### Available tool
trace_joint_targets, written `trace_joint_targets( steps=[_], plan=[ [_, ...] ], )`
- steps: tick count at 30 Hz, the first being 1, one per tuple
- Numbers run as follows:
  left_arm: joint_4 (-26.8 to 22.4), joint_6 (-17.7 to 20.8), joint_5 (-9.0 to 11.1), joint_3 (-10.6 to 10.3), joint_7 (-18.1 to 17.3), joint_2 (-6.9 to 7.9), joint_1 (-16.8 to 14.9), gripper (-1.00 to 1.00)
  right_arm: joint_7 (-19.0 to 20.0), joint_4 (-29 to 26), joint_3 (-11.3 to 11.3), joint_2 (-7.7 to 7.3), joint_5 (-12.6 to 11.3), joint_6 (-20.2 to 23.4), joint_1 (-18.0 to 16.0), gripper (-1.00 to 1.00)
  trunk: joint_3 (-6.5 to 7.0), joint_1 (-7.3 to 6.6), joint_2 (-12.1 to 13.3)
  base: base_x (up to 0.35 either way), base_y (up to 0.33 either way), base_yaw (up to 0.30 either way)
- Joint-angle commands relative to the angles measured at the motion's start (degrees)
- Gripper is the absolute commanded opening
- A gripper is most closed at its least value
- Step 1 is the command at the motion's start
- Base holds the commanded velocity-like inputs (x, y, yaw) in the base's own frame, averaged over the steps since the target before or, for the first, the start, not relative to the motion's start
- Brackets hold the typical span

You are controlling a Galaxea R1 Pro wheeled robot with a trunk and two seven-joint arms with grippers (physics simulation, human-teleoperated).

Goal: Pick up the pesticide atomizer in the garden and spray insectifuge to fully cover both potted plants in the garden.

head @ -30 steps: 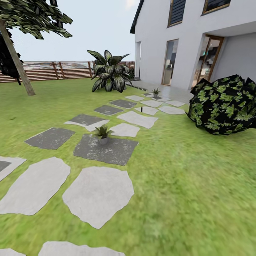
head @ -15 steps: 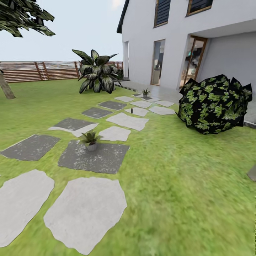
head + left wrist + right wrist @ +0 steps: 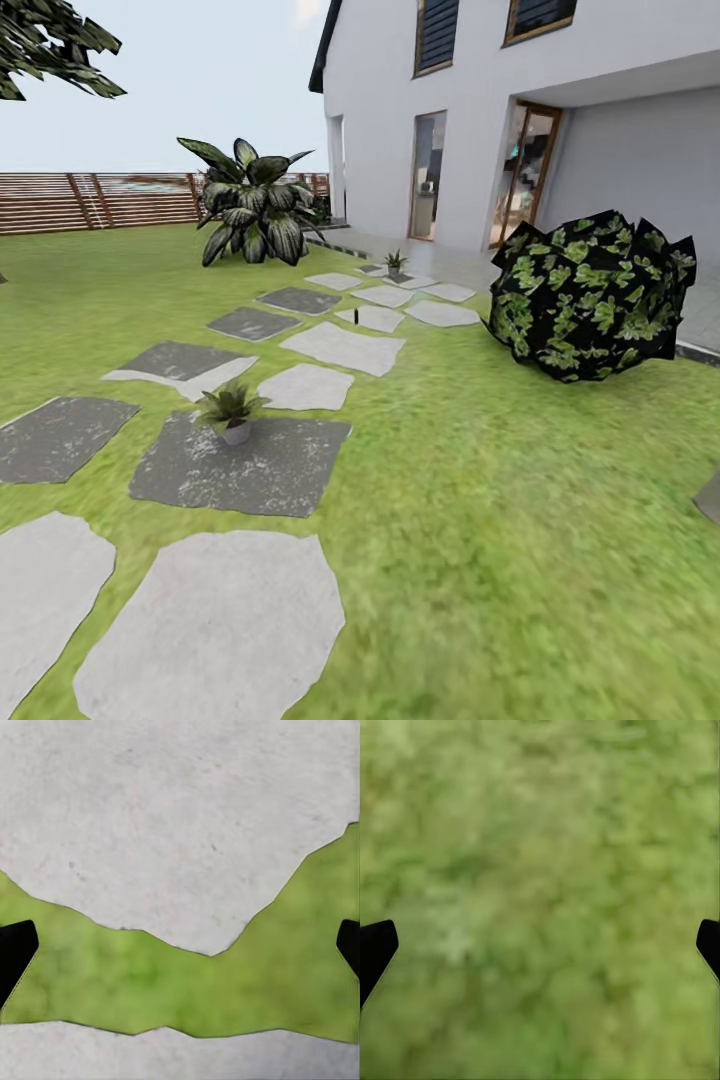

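The whole head view has slid leftward since a second ago, so the camera, not the scenery, has moved: the robot is turning or rolling along the path. The near potted plant [image 3: 231, 410] now sits left of centre on a dark stepping stone [image 3: 270, 470]; the far potted plant [image 3: 395, 263] stands upper centre near the house [image 3: 480, 120]. A small dark upright thing [image 3: 355, 319], probably the pesticide atomizer, stands on a pale stone between them, too small to be sure. My reading: still approaching, nothing picked up. Lawn [image 3: 520, 520] is flat and open, bush [image 3: 590, 295] at right, fence [image 3: 90, 200] upper left. The left gripper [image 3: 180, 952] hangs spread apart over pale stone and grass; the right gripper [image 3: 540, 952], likewise apart and empty, over grass
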Motion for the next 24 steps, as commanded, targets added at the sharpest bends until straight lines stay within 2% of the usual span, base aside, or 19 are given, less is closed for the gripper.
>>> trace_joint_targets(
  steps=[1, 24],
  plan=[
    [0.06, -0.18, 0.02, 0.16, -0.02, -0.01, -0.03, 1.0, -0.03, 0.04, -0.02, -0.01, 0.32, -0.16, -0.03, 1.0, -0.05, 0.03, -0.02, 0.339, 0.0, -0.001],
    [0.09, -0.18, 0.0, 0.21, -0.02, -0.01, -0.03, 1.0, -0.03, 0.55, 0.05, 0.0, 0.41, -0.16, -0.03, 1.0, -0.05, 0.03, -0.02, 0.339, -0.009, 0.0]
  ],
)
